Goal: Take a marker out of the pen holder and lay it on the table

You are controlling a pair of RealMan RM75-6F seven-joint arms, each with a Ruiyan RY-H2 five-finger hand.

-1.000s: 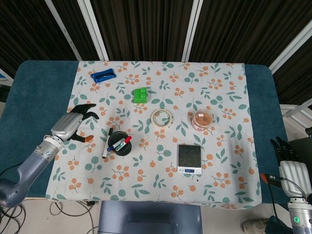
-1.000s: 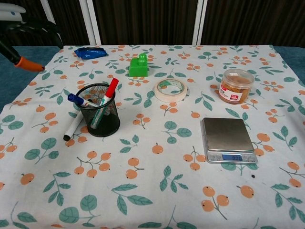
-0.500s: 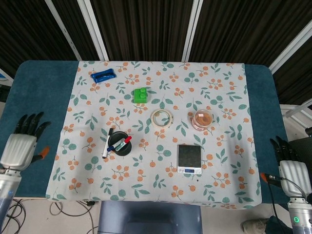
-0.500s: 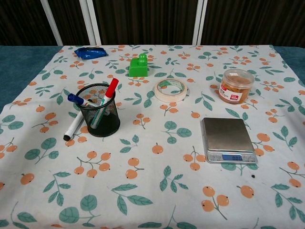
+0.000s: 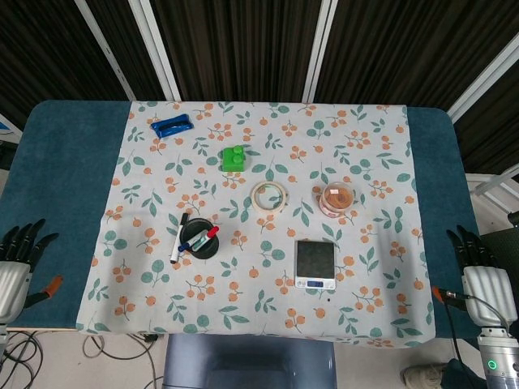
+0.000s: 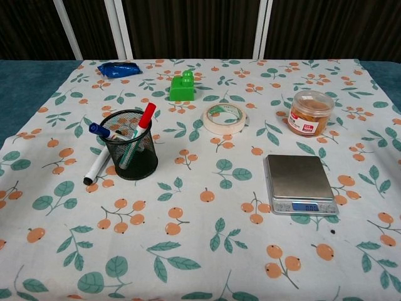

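A black mesh pen holder (image 5: 199, 241) (image 6: 130, 153) stands left of the cloth's middle, with a red-capped marker (image 6: 145, 118), a blue-capped one (image 6: 101, 132) and a green one inside. A white marker with black caps (image 5: 178, 238) (image 6: 96, 167) lies on the cloth against the holder's left side. My left hand (image 5: 16, 271) hangs off the table's front left corner, fingers apart, holding nothing. My right hand (image 5: 480, 275) hangs off the front right corner, fingers apart and empty. Neither hand shows in the chest view.
On the floral cloth (image 5: 268, 316) lie a blue packet (image 5: 172, 126), a green block (image 5: 233, 157), a tape roll (image 5: 268, 197), a clear-lidded jar (image 5: 337, 198) and a small scale (image 5: 315, 263). Blue table edges (image 5: 57, 170) flank the cloth.
My left hand has drawn back from beside the pen holder, leftward and toward the front, off the table's corner. The right hand and all objects stay put.
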